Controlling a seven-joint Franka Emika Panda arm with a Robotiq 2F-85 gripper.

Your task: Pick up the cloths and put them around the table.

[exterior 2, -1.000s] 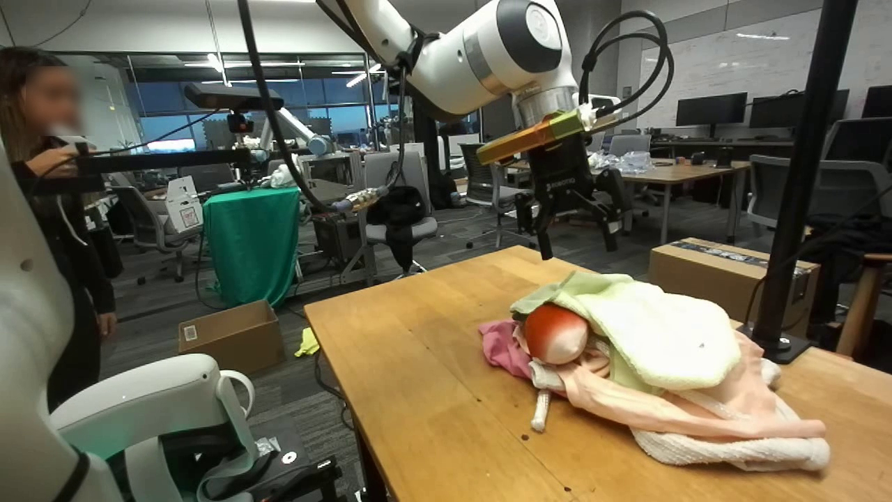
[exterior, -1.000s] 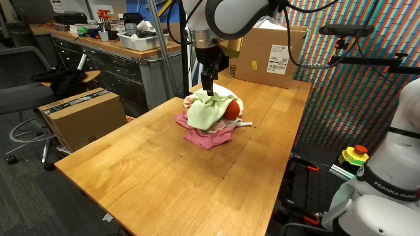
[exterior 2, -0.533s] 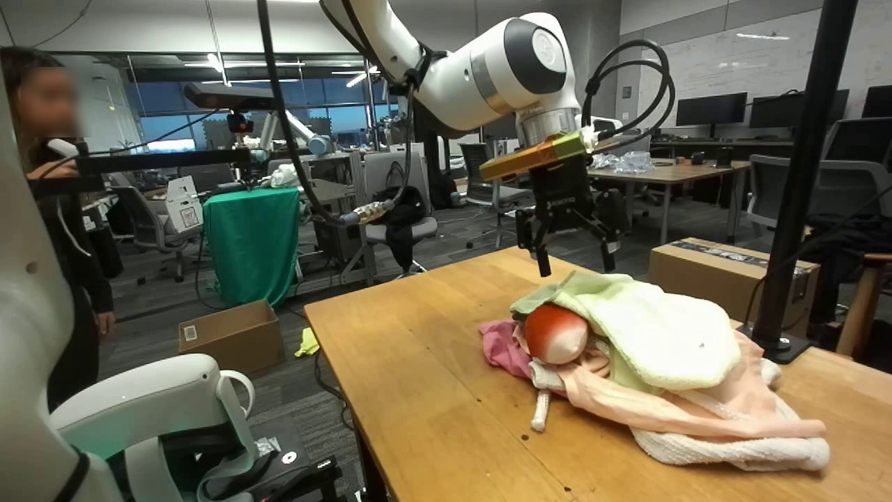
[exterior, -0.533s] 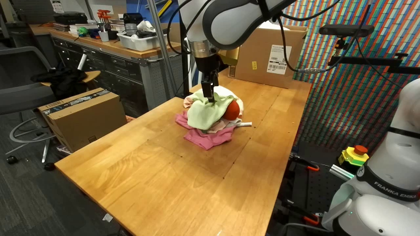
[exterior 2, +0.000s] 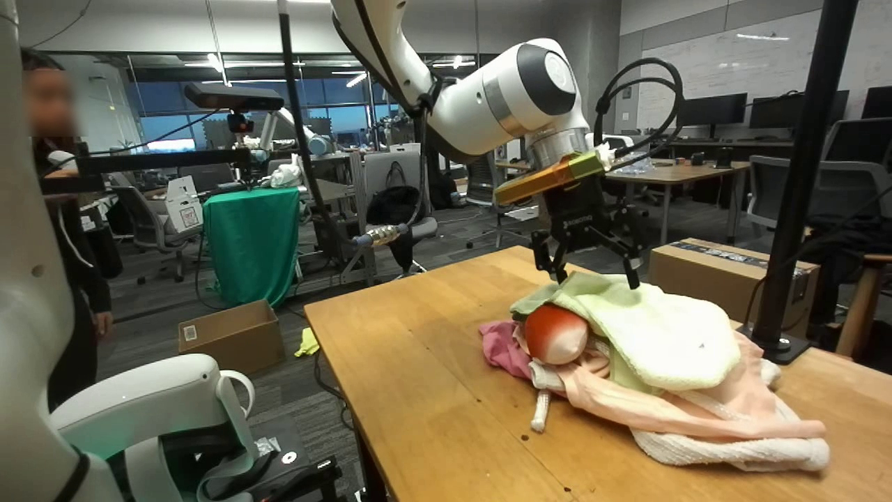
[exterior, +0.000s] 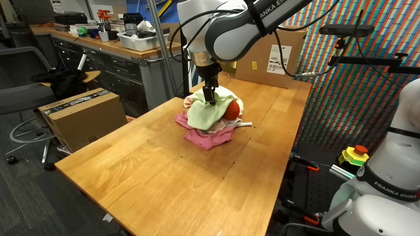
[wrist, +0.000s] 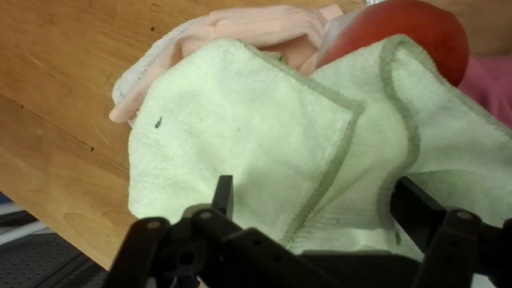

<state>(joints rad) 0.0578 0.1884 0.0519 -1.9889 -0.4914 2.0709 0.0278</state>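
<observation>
With jaws parted and empty over the heaped cloths (exterior 2: pixel 669 338), judge picking as unstarted and all placing around the bench (exterior: pixel 197 173) as pending.

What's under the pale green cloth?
Peach cloth, pink cloth and a red round toy stick out from under it; whitish fabric shows below the peach. Anything deeper is covered.

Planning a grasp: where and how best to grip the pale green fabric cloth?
Probably pinch the pale green fabric cloth at its crumpled upper ridge, from straight above: it lies uppermost, and the open black two-fingered gripper hangs over that ridge.
</observation>
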